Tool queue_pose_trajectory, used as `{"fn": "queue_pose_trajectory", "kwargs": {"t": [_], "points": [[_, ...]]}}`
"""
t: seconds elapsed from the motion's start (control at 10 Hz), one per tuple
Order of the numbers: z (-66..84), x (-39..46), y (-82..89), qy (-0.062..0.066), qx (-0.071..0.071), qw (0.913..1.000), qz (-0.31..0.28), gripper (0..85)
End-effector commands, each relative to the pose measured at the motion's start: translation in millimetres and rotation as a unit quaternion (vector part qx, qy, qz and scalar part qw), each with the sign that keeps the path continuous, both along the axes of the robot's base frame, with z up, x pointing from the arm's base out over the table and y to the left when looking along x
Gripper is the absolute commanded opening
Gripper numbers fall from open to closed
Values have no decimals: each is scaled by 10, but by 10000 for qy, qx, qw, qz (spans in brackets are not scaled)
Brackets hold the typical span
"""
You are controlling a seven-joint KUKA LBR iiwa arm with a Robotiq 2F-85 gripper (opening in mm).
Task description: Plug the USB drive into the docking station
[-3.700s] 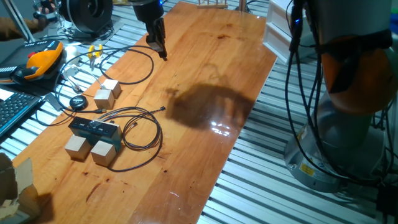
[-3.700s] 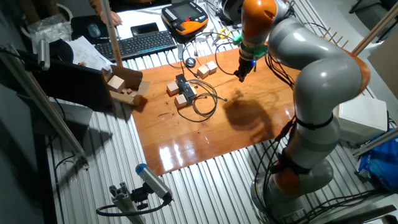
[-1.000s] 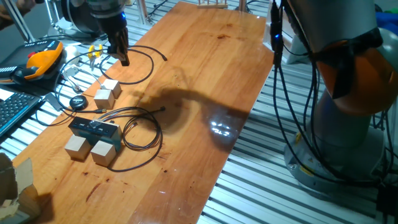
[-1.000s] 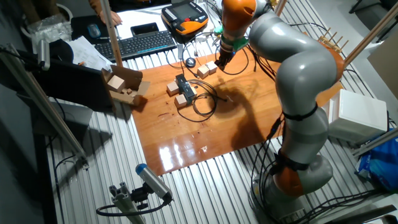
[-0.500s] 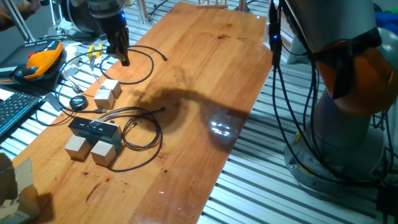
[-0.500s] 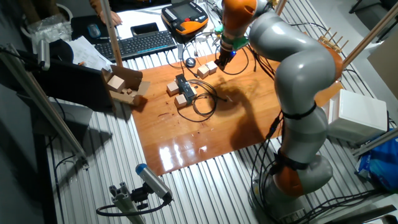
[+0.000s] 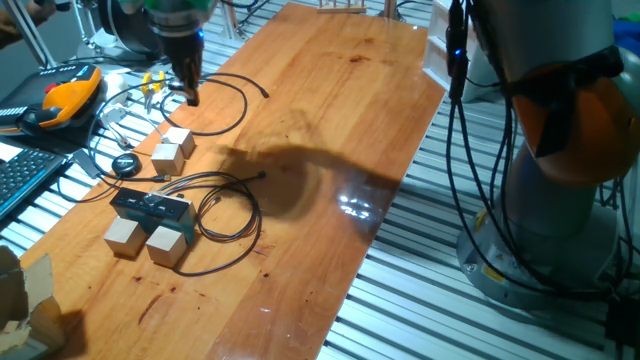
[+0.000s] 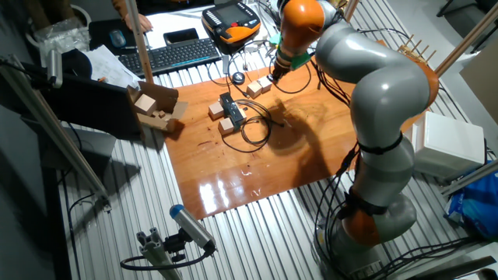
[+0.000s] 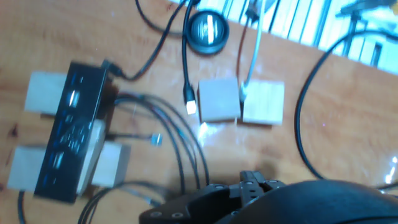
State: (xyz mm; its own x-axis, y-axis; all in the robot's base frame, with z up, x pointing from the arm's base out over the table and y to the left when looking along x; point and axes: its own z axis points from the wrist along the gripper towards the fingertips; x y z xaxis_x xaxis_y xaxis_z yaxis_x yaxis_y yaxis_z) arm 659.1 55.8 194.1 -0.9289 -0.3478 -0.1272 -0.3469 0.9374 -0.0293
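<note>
Fingers above cubes, apparently closed; docking station well apart

One fixed view is looking down at a slant onto the surface from its near corner, toward 1 o'clock, fairly close. The other fixed view is looking down from high and far off, taking in the whole arm. The hand view is looking straight down, close. All three are sharing the dock and cubes.
</note>
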Motion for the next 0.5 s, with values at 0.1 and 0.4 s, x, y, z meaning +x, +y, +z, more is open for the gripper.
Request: {"fn": "queue_pose_trajectory", "kwargs": {"t": [0.1,0.4], "points": [[-60,243,47,79,-51,9999,50,0],[-234,335,39,103,-83,9999,-4,170]]}}
